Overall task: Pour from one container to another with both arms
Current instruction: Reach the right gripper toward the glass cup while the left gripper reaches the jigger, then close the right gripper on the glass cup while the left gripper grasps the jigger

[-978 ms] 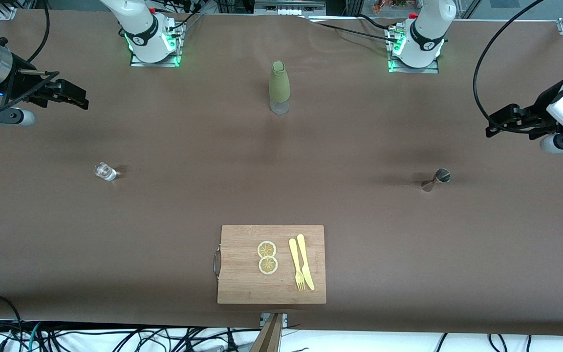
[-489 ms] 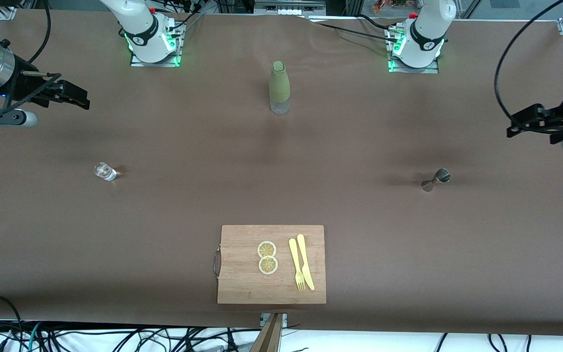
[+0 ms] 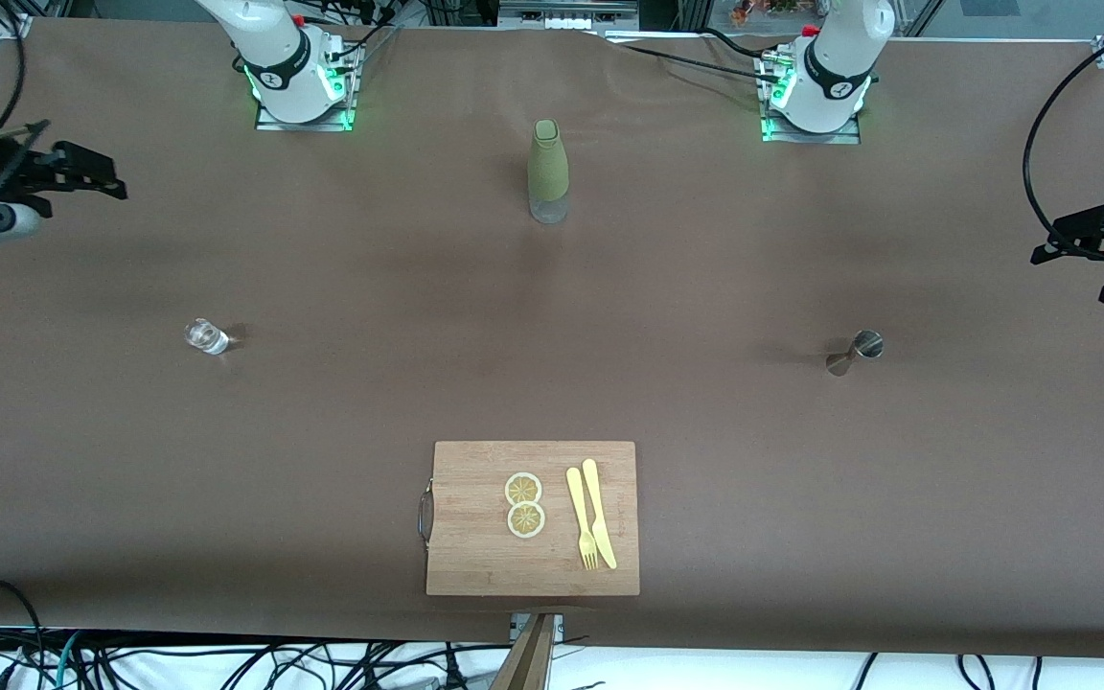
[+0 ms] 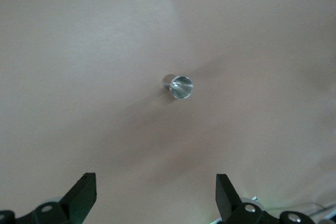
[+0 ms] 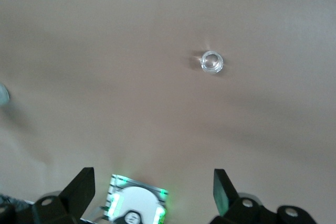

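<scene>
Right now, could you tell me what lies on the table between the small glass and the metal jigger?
Nothing: in the front view the brown table is bare between the small glass and the metal jigger. The bottle stands farther from the camera, the cutting board nearer.

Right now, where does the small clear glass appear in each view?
Front view: small clear glass stands toward the right arm's end of the brown table.
Left wrist view: not in it.
Right wrist view: glass on bare table.
Shared landmark: the brown table.
</scene>
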You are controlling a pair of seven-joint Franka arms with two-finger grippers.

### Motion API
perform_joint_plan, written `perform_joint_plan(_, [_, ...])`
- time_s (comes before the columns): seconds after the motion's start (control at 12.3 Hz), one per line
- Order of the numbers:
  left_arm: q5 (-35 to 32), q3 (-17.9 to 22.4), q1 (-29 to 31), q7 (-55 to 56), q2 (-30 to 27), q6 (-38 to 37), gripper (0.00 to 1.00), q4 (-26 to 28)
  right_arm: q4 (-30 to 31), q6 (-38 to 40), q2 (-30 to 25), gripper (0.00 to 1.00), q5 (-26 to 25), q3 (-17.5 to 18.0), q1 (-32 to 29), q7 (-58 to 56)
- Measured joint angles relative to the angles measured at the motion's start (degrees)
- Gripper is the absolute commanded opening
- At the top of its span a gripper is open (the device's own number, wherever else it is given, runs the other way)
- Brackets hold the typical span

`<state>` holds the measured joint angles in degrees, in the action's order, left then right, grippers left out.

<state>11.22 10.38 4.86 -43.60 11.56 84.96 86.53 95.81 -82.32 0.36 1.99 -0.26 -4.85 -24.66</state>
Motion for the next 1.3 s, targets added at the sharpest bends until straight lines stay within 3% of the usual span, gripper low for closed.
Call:
perform_joint_plan(0.24, [9.5, 2.3, 4.0, -18.4, 2.8, 0.6, 1.00, 5.2, 2.1, -3.4, 1.9, 1.00, 0.1, -3.1, -2.0, -20.1])
perform_joint_plan(0.41, [15.7, 2.3, 6.9, -32.3, 5.9, 0.8, 1.00, 8.0, 2.9, -4.4, 5.2, 1.00, 2.2, -7.1, -2.9, -34.4])
perform_joint_plan(0.73, [26.4, 2.3, 11.6, -53.9, 14.7, 1.3, 1.00, 11.2, 3.1, -5.3, 14.4, 1.00, 13.6, -13.1, -7.9, -57.1])
perform_joint_plan(1.3, [41.7, 2.2, 14.6, -84.7, 30.4, 1.3, 1.00, 12.3, 3.1, -11.9, 30.4, 1.00, 36.2, -13.9, -16.4, -97.8])
